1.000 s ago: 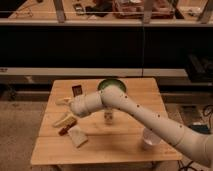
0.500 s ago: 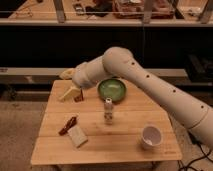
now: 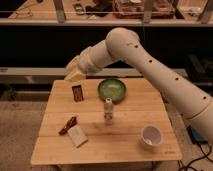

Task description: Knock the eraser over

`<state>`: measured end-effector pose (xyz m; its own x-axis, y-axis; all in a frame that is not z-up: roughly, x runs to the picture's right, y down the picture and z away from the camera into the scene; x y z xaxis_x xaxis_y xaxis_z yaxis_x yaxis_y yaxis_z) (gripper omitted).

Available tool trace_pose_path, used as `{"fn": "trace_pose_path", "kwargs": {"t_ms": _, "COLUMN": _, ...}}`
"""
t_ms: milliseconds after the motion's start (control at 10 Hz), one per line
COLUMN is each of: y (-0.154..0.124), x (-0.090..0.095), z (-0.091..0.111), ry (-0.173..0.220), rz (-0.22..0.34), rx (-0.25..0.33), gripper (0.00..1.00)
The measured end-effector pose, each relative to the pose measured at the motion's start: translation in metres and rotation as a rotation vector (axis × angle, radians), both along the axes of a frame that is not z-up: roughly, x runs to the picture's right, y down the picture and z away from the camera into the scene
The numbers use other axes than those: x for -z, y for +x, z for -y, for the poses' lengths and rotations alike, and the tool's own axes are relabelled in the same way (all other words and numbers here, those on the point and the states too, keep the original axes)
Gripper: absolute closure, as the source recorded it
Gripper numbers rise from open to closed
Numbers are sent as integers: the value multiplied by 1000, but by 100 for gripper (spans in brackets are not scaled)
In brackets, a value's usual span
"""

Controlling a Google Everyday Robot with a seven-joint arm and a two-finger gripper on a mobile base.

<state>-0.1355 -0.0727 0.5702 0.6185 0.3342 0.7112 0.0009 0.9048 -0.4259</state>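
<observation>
The eraser [image 3: 77, 93] is a small dark block with a reddish-orange face. It stands upright on the far left part of the wooden table [image 3: 125, 150], left of the green bowl [image 3: 112, 90]. My gripper [image 3: 74, 75] hangs at the end of the white arm [image 3: 150, 55], high above the eraser, near the table's back left edge. I see a large height gap between the gripper and the eraser.
A small bottle [image 3: 107, 110] stands mid-table in front of the bowl. A white cup [image 3: 150, 136] sits at the front right. A slim red-and-dark stick [image 3: 67, 125] and a pale beige slab [image 3: 77, 136] lie at the front left. Dark shelving runs behind the table.
The arm has risen from low over the table's left side to the back left edge. The eraser, covered by the gripper before, now shows upright below it.
</observation>
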Motion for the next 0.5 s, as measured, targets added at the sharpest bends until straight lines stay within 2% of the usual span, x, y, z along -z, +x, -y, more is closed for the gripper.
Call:
{"fn": "trace_pose_path", "kwargs": {"t_ms": 200, "y": -1, "x": -1, "z": -1, "ry": 2, "rz": -2, "rx": 5, "gripper": 54}}
{"fn": "trace_pose_path", "kwargs": {"t_ms": 300, "y": 2, "x": -8, "z": -1, "ry": 5, "rz": -20, "rx": 11, "gripper": 54}}
{"fn": "trace_pose_path", "kwargs": {"t_ms": 400, "y": 8, "x": -27, "z": -3, "ry": 15, "rz": -61, "rx": 33, "gripper": 54}}
{"fn": "trace_pose_path", "kwargs": {"t_ms": 500, "y": 15, "x": -61, "z": -1, "ry": 44, "rz": -125, "rx": 83, "gripper": 54}}
